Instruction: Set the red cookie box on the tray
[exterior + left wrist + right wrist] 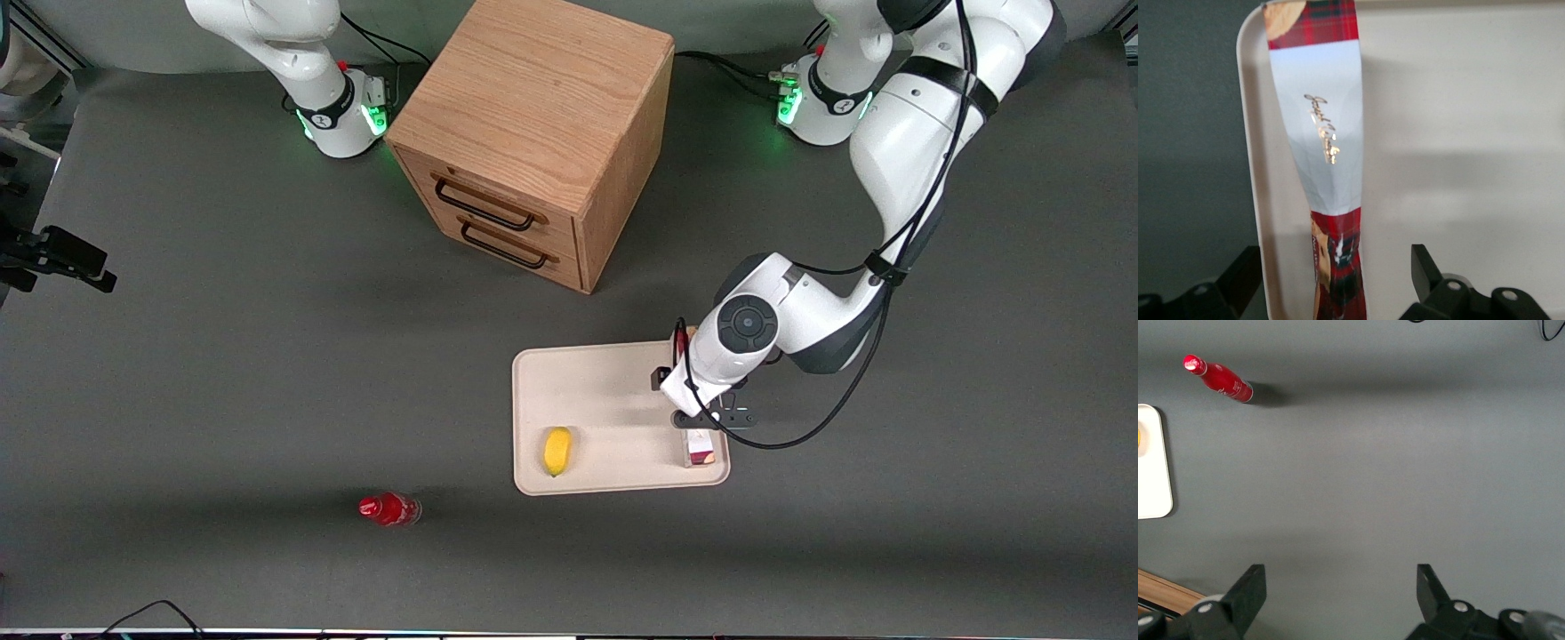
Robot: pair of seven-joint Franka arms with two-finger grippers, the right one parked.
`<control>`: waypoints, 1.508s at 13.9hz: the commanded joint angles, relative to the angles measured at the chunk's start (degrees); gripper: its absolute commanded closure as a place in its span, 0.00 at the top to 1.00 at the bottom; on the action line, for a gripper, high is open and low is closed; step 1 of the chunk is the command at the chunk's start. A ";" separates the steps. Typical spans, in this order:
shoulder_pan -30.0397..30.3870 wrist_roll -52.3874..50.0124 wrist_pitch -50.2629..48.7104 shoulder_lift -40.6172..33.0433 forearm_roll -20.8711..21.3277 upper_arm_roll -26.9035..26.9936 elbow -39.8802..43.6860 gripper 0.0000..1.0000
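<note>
**Box laid on tray, fingers spread**

Carton of dark-red tartan, the red cookie box point(1321, 133) is seen lying flat on the tray point(605, 400), along the rim nearest the working arm. A pale glossy label with gold script is carried on its slim face. The gripper point(1335, 280) is held just above it, black fingers point(1425, 267) parted wide and clear of the carton. A smooth yellow fruit point(556, 451) rests on the matte cream tray.
</note>
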 commanded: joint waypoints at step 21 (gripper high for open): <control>2.21 40.76 -37.53 -55.59 -24.01 25.01 -14.51 1.00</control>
